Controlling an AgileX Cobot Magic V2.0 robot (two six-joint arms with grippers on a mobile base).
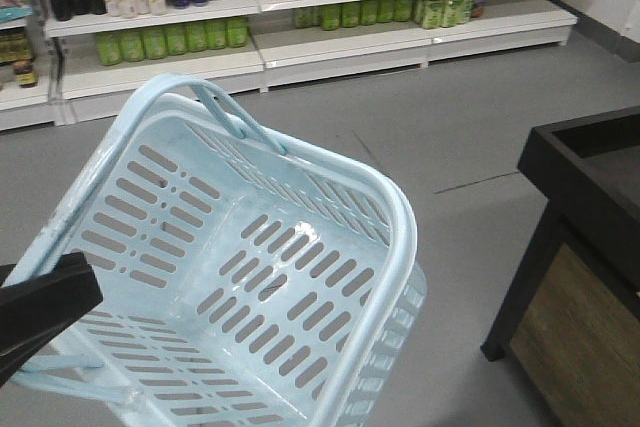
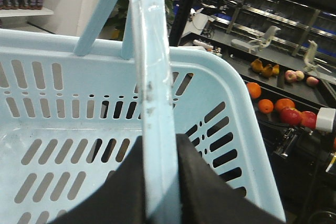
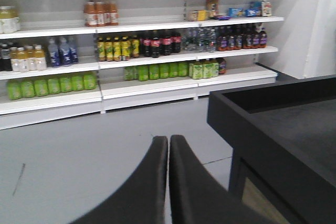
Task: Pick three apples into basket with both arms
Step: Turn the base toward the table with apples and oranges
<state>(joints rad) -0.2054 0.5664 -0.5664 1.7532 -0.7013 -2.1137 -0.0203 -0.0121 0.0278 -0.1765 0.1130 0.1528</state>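
Left hand (image 2: 160, 141) clamped on swing handle (image 2: 152, 66) of pale blue basket (image 1: 392, 209). Basket empty, hanging tilted above floor (image 1: 330, 117), left of black bench (image 1: 585, 162). Right hand (image 3: 168, 141) pressed closed, empty, facing drink shelves (image 3: 147, 72). Apples not identifiable: red fruit (image 2: 290, 115) beside oranges (image 2: 253, 89) on dark bench, too small to tell. Advice: level basket, bring to bench edge, spread right hand before reaching.
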